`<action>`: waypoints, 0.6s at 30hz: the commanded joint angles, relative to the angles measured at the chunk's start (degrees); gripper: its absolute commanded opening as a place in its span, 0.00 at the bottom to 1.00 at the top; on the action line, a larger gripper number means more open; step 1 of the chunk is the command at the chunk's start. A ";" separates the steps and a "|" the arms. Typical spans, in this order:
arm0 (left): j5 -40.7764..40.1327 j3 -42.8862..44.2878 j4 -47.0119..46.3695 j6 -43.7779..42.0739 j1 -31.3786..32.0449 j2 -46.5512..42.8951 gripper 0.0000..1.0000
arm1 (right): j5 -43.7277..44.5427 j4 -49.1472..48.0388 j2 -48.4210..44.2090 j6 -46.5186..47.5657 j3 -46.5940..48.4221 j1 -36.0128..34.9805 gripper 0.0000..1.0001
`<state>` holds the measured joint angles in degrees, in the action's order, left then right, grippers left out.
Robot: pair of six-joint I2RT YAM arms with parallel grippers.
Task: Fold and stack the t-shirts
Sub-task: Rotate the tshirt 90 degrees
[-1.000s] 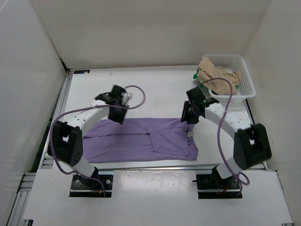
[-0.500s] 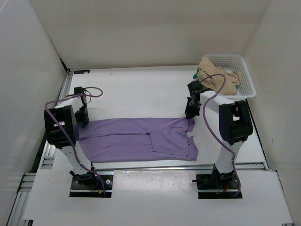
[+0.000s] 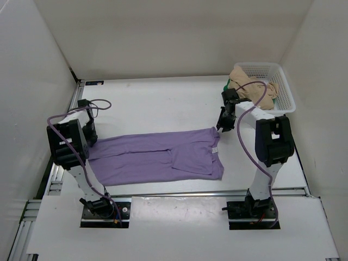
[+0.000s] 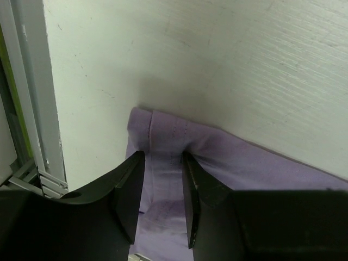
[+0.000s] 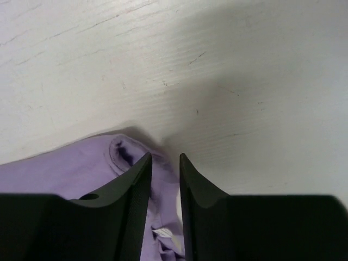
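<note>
Enclosure: plain white walls point(image 3: 163, 38) are closing in the workspace on three sides.
Work surface: a white table point(image 3: 163, 103) is carrying everything in the scene.
Lavender t-shirt point(image 3: 157, 157): it is lying spread lengthwise across the near half of the table, running from one gripper to the other, with a lengthwise fold showing near its middle.
Left arm point(image 3: 68, 144): it is standing at the left edge of the table and reaching down to the left end of the lavender t-shirt.
Right arm point(image 3: 274, 144): it is standing on the right and reaching inward to the far right corner of the same shirt.
Basket point(image 3: 261, 66): a white mesh container is sitting in the far right corner of the table.
Tan t-shirt point(image 3: 250, 92): it is lying crumpled in the basket and spilling over the left rim.
Green t-shirt point(image 3: 227, 85): only a small patch is showing at the basket's left edge, beneath the tan cloth.
Left gripper point(image 4: 162, 157): its jaws are standing part open around a raised ridge at the hem of the lavender cloth.
Right gripper point(image 5: 164, 160): its jaws are opening just above the bunched purple corner.
Label point(image 5: 163, 234): a white tag is showing on the cloth between the right fingers.
</note>
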<state>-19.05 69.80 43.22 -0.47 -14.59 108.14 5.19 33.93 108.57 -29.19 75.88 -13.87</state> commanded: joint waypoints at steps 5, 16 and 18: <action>3.66 -4.06 -2.70 0.47 -1.58 -2.04 0.47 | 0.87 1.66 -4.85 1.94 2.61 -2.30 0.40; 2.26 2.00 2.83 0.47 -2.20 -7.68 0.52 | -3.59 4.83 -4.27 -5.52 0.68 -11.00 0.00; 0.78 2.53 4.15 0.47 -2.72 -9.60 0.52 | -3.61 6.23 0.03 -8.07 1.98 -11.00 0.00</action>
<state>-16.95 69.65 45.43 -0.34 -16.47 104.03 3.79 36.38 102.30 -32.86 76.42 -25.17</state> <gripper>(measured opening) 0.518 0.002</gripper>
